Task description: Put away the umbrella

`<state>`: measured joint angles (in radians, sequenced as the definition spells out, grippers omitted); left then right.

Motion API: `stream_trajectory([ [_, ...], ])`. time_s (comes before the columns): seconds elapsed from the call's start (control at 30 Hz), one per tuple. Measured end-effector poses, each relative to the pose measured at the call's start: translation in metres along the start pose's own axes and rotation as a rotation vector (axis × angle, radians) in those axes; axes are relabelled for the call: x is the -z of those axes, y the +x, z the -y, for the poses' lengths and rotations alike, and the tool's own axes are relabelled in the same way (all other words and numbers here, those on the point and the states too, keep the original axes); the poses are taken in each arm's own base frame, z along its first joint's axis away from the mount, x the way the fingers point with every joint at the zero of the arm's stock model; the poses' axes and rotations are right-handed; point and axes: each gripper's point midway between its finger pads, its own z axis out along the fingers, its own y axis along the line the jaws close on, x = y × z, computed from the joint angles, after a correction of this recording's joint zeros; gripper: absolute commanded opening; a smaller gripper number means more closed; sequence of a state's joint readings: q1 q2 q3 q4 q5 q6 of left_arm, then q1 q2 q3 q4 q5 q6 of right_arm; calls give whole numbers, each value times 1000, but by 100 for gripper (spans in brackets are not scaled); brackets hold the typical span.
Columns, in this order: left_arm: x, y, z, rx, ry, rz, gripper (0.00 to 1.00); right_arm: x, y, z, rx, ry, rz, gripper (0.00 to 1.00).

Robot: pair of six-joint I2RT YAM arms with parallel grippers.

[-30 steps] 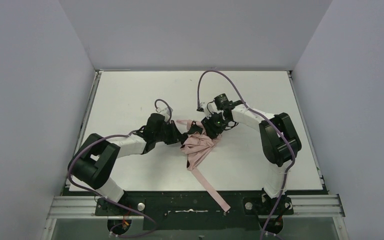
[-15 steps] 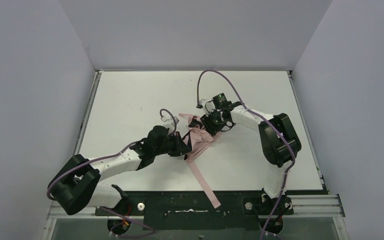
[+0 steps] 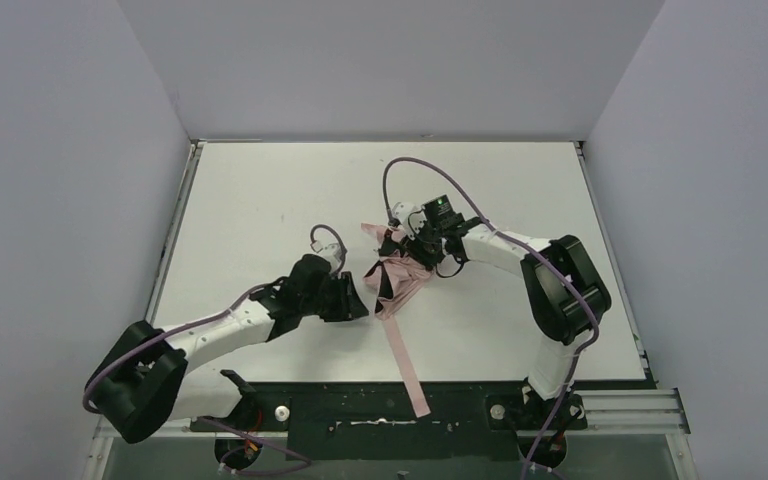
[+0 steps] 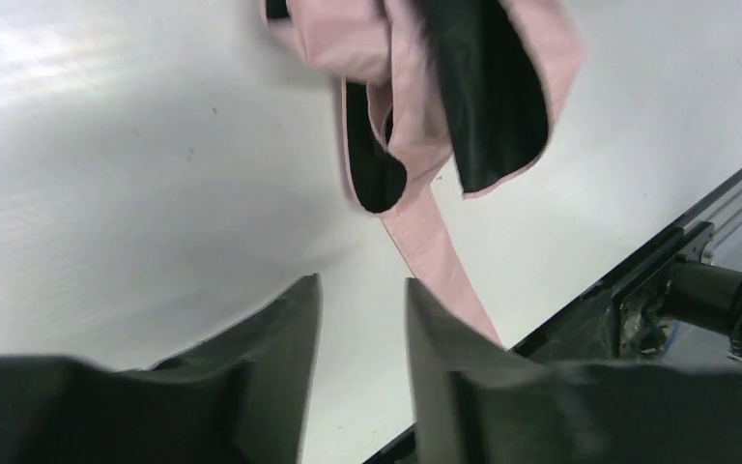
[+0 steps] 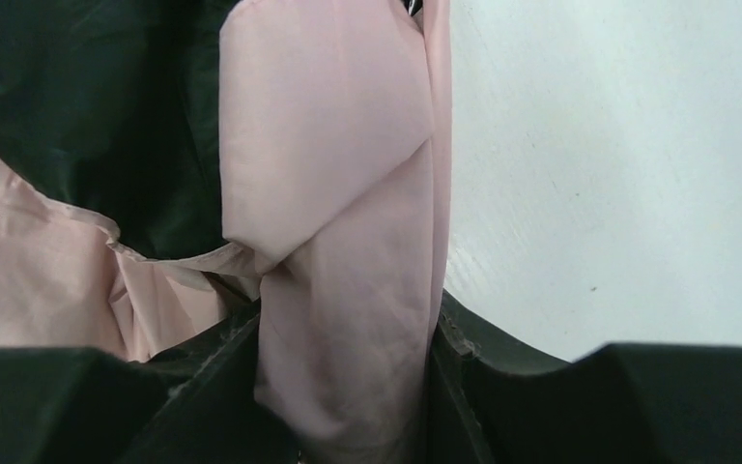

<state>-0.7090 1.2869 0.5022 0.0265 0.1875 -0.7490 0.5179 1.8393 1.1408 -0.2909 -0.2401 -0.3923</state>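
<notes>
Grey walls (image 3: 60,150) box in a white table (image 3: 260,190). The umbrella (image 3: 400,282) lies near the table's middle, between your two arms, as a loose bunch of pale pink fabric with dark lining showing in the folds. Its long pink strap (image 3: 406,365) trails from the bunch toward the near edge, and its end lies over the black frame (image 3: 340,412) there.

Your right tool (image 5: 343,329) is clamped on a fold of the pink fabric at the far side of the bunch; cloth fills the gap between its fingers. Your left tool (image 4: 362,285) has its fingers a little apart with nothing between them. It sits low over the table, just beside the bunch on the left and pointing at the folds.

Expect the umbrella to be light and limp. The canopy cloth will likely drape and slide rather than keep a shape, and a pinch on a single layer may slip or only drag that layer. I cannot pick out the shaft in these views. If you find it, it should be the stiff part that brings everything along. Otherwise, gather several layers at the thick middle of the bunch. Leave the strap alone, because pulling it would probably just tow the bundle. Squeeze gently, as thin ribs could bend.
</notes>
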Motion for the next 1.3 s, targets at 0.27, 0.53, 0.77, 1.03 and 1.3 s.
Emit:
stream_trajectory([
  [0.27,74,-96,20,-116,-48,304,77,2,-3,-9,313,78,16,2],
  [0.53,97,-176,-9,-272,-224,425,87,2,-5,-28,578,175,26,1],
  [0.77,47,-180,-4,-479,-139,234,87,7,-5,-50,722,214,103,1],
  [1.03,-4,-169,19,-621,110,50,89,10,-5,-66,823,242,159,1],
  [1.3,-39,-153,34,-692,286,-95,92,11,-5,-67,838,252,168,1],
])
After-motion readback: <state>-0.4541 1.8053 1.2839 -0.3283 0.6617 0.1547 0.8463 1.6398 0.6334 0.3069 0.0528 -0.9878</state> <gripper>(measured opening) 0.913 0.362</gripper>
